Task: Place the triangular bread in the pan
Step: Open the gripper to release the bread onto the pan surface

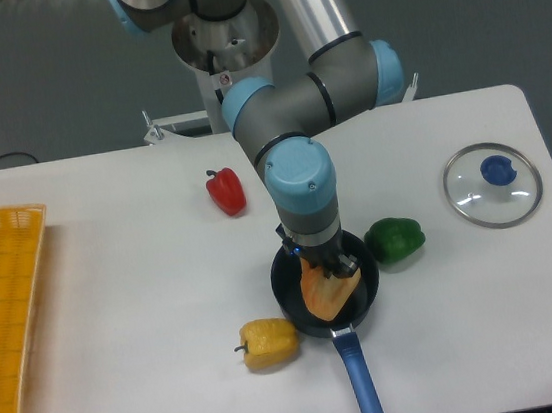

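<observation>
The triangular bread (328, 294) is an orange-tan wedge with a paler face, sitting over the inside of the pan (288, 291), a small round black pan with a long blue handle (359, 381). My gripper (326, 267) comes straight down from the arm over the pan and sits at the top edge of the bread. Its fingers are mostly hidden by the wrist and the bread, so I cannot tell whether they still grip it or whether the bread rests on the pan's floor.
A yellow bell pepper (268, 341) lies just left of the pan. A green pepper (394, 239) touches its right side. A red pepper (226, 191) lies behind. A glass lid with blue knob (493, 185) is at the right. A yellow basket (2, 316) stands at the left edge.
</observation>
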